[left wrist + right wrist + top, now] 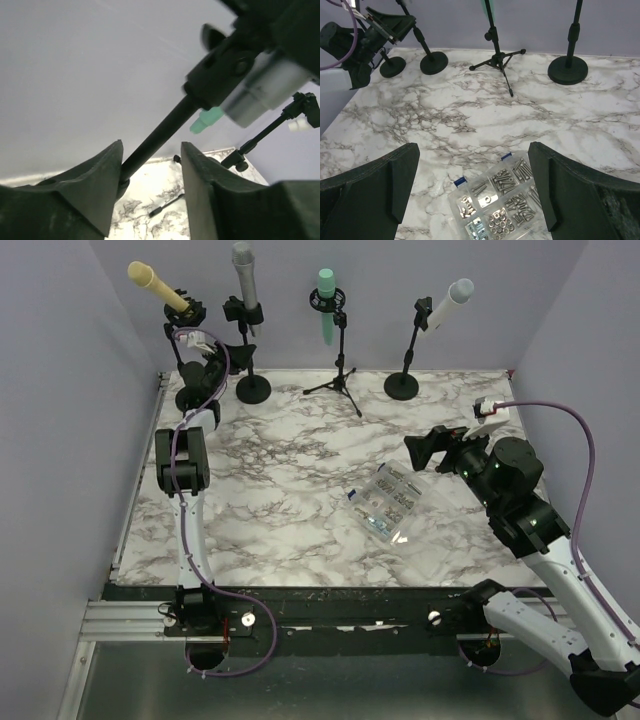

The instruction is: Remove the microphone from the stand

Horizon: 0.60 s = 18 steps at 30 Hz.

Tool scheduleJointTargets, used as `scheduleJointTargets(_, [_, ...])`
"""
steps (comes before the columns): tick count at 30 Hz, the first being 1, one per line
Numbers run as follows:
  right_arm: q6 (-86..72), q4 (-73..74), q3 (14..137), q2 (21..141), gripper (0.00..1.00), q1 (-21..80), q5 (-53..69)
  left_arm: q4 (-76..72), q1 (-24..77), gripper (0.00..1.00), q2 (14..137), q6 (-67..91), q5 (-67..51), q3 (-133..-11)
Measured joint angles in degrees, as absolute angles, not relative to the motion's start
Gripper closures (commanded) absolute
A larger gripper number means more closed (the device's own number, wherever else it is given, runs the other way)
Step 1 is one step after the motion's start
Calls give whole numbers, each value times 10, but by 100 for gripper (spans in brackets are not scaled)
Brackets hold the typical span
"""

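Now left tool (151,152) straddles stand pole (165,127), jaws apart.

The grey microphone (245,280) stands head-up and slightly tilted, held in the black clip (225,70) of its stand (253,389), above and beyond the left pincer (151,149). The stand's thin black pole (160,132) slants up between the pincer's parted fingers, close against one of them.

Left arm (182,455) reaches to far-left corner of table (300,440), left gripper (151,150) tilted up, jaws partway apart. Right arm (530,520) bent over table's right side, right gripper (472,150) angled down, jaws spread wide.
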State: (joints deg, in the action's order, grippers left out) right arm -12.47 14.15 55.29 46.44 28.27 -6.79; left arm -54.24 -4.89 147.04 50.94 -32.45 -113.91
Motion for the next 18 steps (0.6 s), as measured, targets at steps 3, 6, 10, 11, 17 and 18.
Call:
scheduleJointTargets(3, [-125,142,553,464,0,283,-68,-550,-48,74,1457,508,-314,-1098])
scheduleJointTargets(6, [-125,142,553,464,0,283,-68,-563,-48,85,1444,501,-309,-1066])
scheduleJointTargets(10, [-125,142,553,462,0,283,-68,-569,-47,91,1426,495,-306,-1037])
scheduleJointTargets(11, [-125,142,553,461,0,283,-68,-573,-46,91,1423,496,-307,-1033])
scheduleJointTargets(17, [-126,142,552,453,0,283,-67,-578,-38,86,1392,491,-307,-996])
scheduleJointTargets(18, [-127,142,552,452,0,283,-67,-579,-36,78,1382,489,-307,-987])
